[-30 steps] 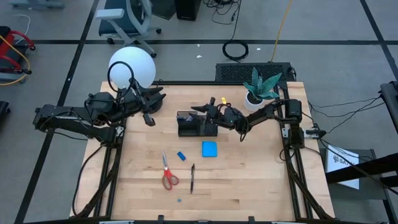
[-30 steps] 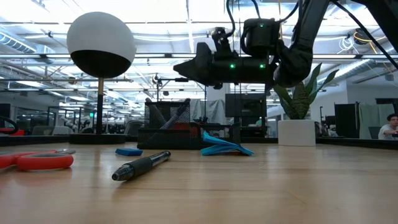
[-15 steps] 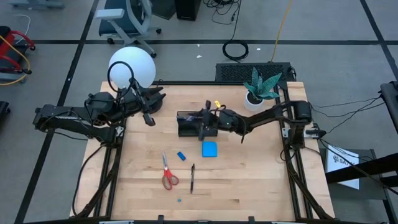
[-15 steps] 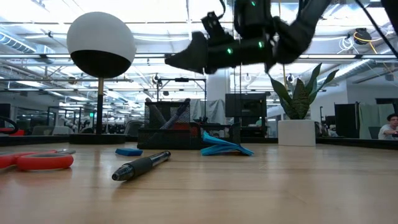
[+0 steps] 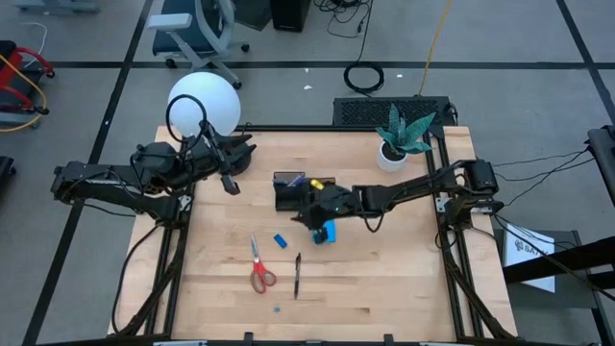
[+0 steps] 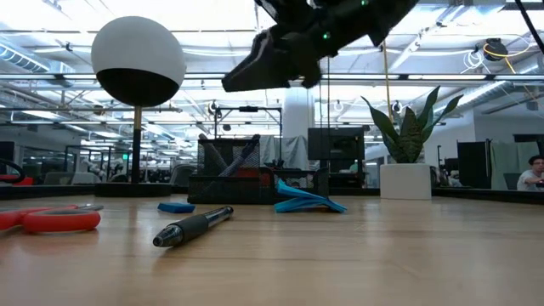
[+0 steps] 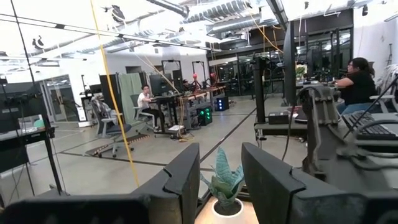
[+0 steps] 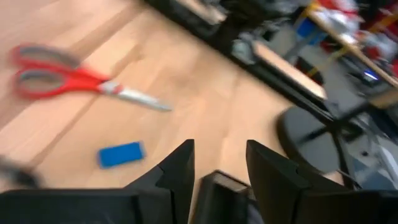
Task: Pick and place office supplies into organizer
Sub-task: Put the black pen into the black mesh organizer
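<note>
The black organizer stands at the table's middle, with pens leaning in its taller section. My right gripper hovers open high above its near side and partly covers the blue note pad. Nearer lie a blue eraser, red-handled scissors and a black pen, all flat on the wood. The right wrist view looks past the open fingers at the eraser and the scissors. My left gripper is held up at the far left, open and empty.
A white globe lamp stands at the far left corner, close to the left arm. A potted plant is at the far right. A tiny blue bit lies near the front edge. Bare wood spreads along the near right.
My right gripper has swung from over the organizer toward the table's near edge, ending above the note pad. It has rolled and tipped so that it points toward the near left.
</note>
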Controlling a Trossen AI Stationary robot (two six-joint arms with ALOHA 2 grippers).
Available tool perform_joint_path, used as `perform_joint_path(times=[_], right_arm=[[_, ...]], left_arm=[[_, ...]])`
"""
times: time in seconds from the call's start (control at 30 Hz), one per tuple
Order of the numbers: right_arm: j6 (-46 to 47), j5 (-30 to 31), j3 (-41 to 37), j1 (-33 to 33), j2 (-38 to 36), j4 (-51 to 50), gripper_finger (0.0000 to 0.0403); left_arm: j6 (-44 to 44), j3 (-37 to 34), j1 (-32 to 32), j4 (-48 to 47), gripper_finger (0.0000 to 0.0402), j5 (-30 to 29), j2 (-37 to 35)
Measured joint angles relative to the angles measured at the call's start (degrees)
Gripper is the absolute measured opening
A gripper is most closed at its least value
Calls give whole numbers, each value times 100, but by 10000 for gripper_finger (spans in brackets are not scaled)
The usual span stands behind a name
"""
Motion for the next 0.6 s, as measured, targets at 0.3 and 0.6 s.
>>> perform_joint_path(times=[0.3, 0.6], right_arm=[[-696, -594, 592, 452, 2, -1937, 134], [-1227, -937, 1145, 705, 242, -3046, 134]], left_arm=[[0, 0, 1, 0, 127, 0, 0], [0, 0, 0, 0, 127, 0, -1]])
